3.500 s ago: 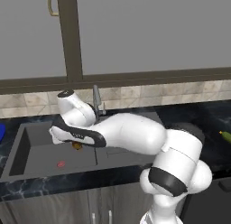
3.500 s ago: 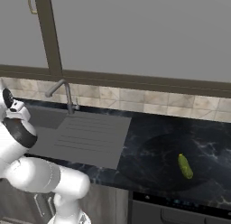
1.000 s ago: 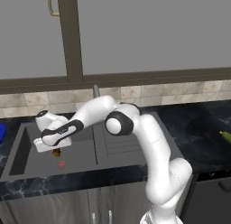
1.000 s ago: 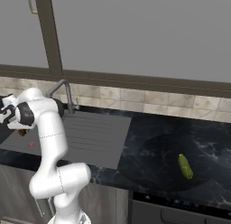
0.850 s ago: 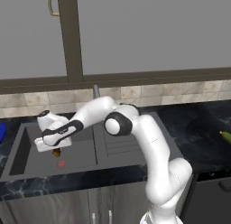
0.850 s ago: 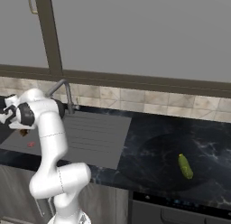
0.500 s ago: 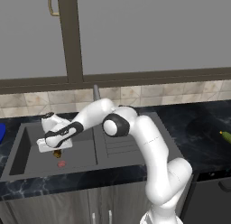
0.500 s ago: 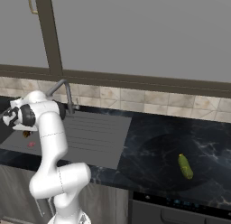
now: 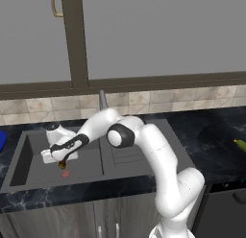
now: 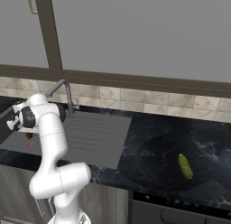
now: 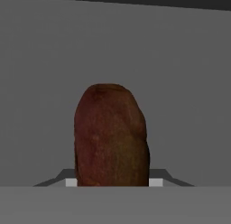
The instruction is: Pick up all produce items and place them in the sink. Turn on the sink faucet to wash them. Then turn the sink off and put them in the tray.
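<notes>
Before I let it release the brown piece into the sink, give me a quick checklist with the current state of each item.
1. gripper over the sink basin, not the drainboard: ok.
2. brown-orange produce item held between the jaws: ok, it sits upright in the hand view.
3. Basin floor below free of obstacles: cannot tell fully; a small red spot lies just under the gripper.
4. Item low enough to drop gently: cannot tell.
5. sink faucet clear of the arm: ok, it stands behind at the back rim.
6. green cucumber-like vegetable still to fetch: not ok, it lies on the dark counter to the right.
</notes>
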Tool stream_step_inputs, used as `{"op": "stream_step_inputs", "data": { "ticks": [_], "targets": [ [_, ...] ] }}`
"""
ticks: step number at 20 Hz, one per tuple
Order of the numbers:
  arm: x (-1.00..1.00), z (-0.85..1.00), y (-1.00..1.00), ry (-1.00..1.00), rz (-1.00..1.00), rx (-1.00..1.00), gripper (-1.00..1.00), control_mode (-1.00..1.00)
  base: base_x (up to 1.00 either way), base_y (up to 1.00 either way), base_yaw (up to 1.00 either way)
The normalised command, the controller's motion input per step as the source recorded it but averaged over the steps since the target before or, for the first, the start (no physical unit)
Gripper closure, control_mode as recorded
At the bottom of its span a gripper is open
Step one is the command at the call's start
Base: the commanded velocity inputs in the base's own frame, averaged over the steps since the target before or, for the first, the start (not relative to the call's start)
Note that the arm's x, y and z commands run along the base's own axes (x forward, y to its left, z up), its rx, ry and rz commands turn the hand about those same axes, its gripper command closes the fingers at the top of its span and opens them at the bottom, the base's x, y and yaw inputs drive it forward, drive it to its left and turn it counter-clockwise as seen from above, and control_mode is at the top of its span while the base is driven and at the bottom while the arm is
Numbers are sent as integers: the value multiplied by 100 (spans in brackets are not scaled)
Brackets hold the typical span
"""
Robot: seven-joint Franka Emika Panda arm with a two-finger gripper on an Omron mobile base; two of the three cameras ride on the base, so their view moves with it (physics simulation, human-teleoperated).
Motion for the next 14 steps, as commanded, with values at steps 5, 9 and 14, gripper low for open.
{"op": "stream_step_inputs", "data": {
  "ticks": [5,9,14],
  "targets": [
    [19,-29,0,-6,0,0,100,-100,0,0,0],
    [17,-27,1,-5,0,0,-100,-100,0,0,0],
    [15,-8,0,-3,0,0,-100,-100,0,0,0]
  ]
}}
